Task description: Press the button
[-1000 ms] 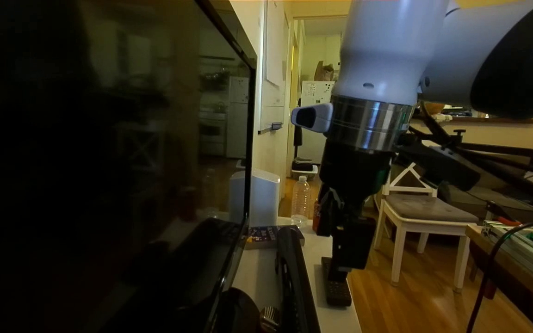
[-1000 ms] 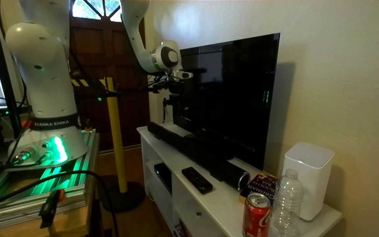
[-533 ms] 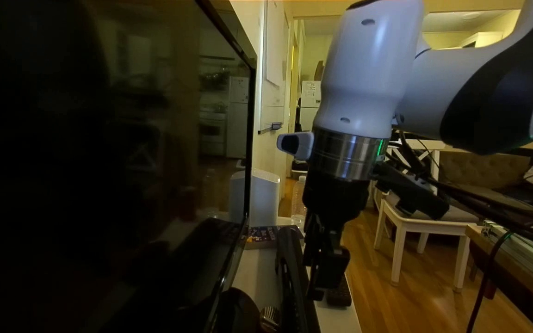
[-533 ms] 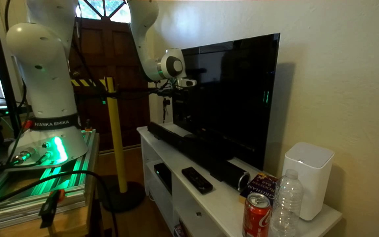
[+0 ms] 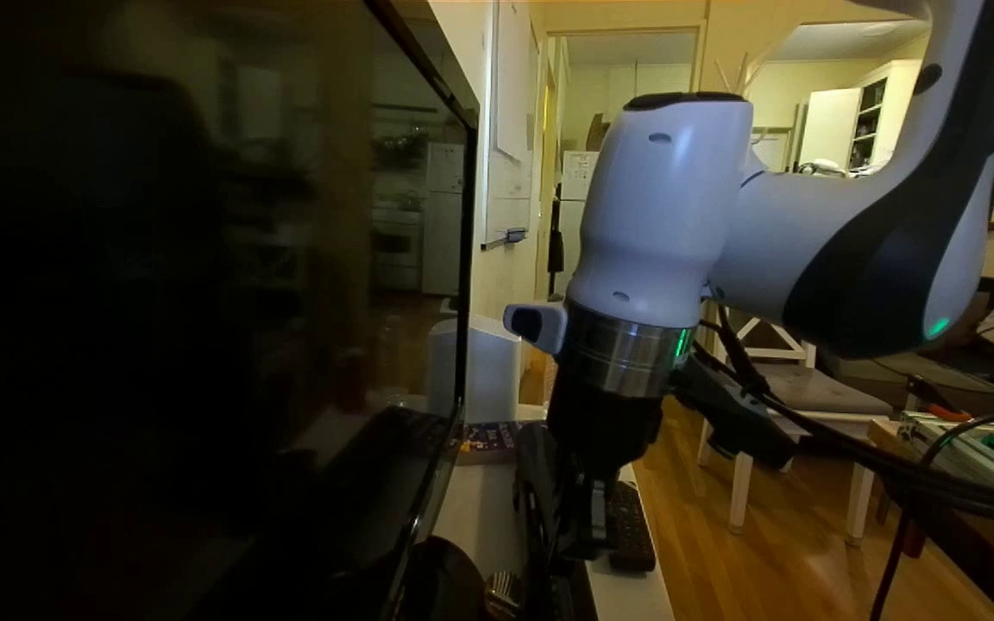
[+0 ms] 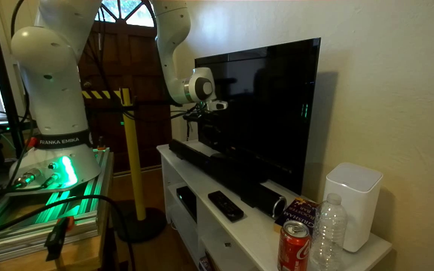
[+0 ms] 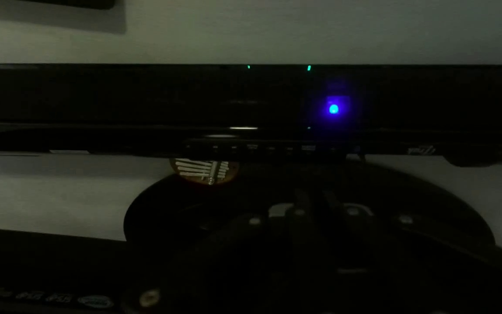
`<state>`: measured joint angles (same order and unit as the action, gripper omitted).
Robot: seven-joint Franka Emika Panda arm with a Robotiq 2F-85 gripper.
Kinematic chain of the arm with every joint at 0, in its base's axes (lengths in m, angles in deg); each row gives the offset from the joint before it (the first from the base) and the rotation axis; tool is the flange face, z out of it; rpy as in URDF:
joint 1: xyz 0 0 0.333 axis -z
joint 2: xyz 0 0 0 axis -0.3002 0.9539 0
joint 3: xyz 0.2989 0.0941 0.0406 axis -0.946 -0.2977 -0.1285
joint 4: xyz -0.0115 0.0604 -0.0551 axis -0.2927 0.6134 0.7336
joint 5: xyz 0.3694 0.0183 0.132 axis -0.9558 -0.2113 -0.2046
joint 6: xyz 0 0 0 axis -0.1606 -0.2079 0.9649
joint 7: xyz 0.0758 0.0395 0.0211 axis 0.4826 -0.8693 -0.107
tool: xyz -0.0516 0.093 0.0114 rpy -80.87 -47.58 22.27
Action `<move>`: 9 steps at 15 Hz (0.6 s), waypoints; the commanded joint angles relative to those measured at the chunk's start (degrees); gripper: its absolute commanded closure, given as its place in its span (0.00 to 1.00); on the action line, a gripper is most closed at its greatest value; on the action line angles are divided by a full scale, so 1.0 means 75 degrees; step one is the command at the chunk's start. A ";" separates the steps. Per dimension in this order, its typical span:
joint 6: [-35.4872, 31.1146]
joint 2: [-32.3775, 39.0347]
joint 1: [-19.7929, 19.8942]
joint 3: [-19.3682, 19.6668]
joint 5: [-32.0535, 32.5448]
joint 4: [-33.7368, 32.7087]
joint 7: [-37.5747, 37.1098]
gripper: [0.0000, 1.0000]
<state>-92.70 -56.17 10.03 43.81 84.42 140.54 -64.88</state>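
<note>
The long black soundbar (image 7: pixel 103 93) crosses the wrist view, with a bright blue light (image 7: pixel 334 109) on it. Small pale marks (image 7: pixel 252 147) line its lower edge there and look like a row of buttons; which one is the button I cannot tell. My gripper (image 7: pixel 315 194) points at the dark round base (image 7: pixel 155 209) just past that edge. Its dark fingers are close together, a slim gap between them and nothing held. In an exterior view the gripper (image 5: pixel 581 552) overlaps the soundbar (image 5: pixel 536 483), low down; contact cannot be made out.
The TV (image 6: pixel 266 113) rises right behind the soundbar. A remote (image 6: pixel 225 206) lies in front of it on the white stand (image 6: pixel 254 241). Book (image 6: pixel 298 214), red can (image 6: pixel 294 246), bottle (image 6: pixel 329 233) and white box (image 6: pixel 356 203) occupy one end. A metal-tined object (image 7: pixel 205 171) sits by the base.
The arm has come down and shifted toward the TV and soundbar, away from above the remote. The jaws have drawn closer together. Objects on the stand have kept their places.
</note>
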 commanded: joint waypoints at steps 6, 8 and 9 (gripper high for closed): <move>-0.1363 0.1060 -0.0945 0.1044 0.0135 -0.0466 -0.0317 0.96; -0.1209 0.0907 -0.0778 0.0886 0.0001 -0.0310 -0.0084 0.96; -0.1249 0.0953 -0.0819 0.0930 0.0001 -0.0336 -0.0090 0.96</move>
<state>-102.07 -49.01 3.88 50.80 84.43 138.01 -65.55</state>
